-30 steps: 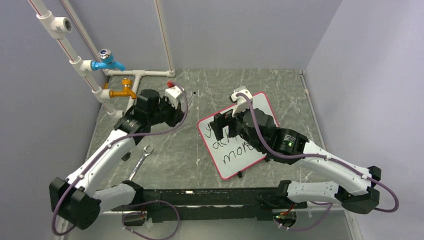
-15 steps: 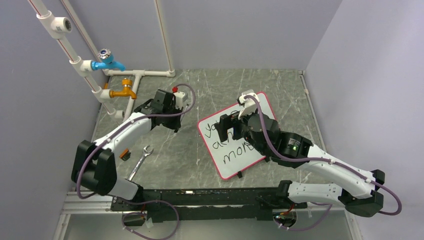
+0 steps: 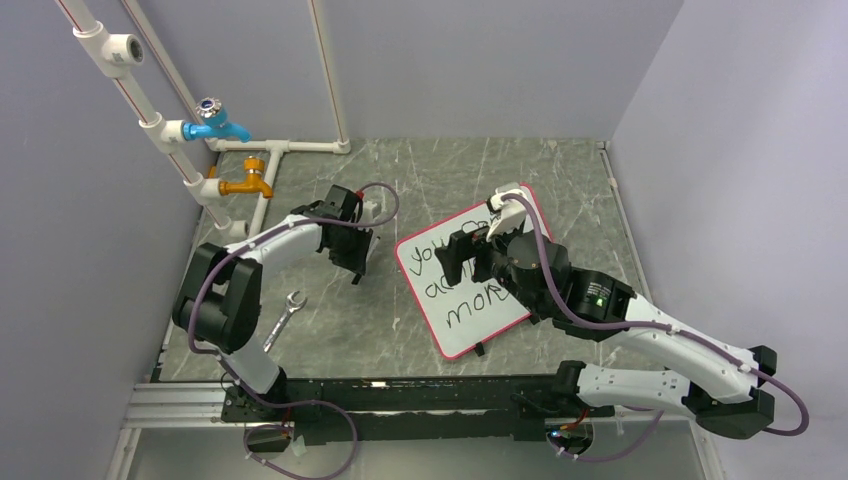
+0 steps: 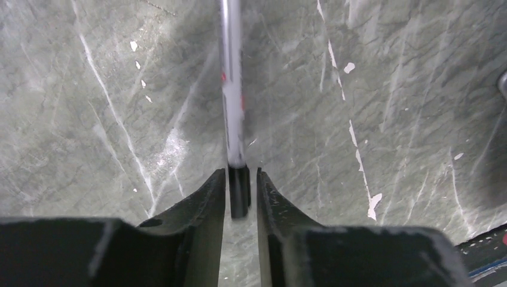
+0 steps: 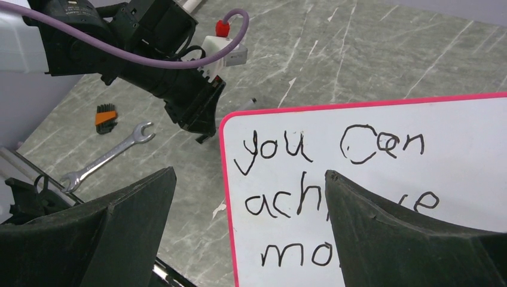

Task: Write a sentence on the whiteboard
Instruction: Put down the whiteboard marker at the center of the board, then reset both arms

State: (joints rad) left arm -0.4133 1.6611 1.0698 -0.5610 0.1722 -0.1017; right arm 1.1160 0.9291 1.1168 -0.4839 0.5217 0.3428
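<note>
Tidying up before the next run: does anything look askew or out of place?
The whiteboard lies skewed to the table edges, so its writing slants. A wrench lies loose to its left, no use for writing. Nothing looks spilled or broken.

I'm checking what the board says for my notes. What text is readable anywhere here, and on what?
"you Can": top line on the whiteboard.
"ach" then "e": second line, middle hidden by the right gripper.
"mo": third line, the rest hidden.
Red marks on the marker: too blurred to read.
</note>
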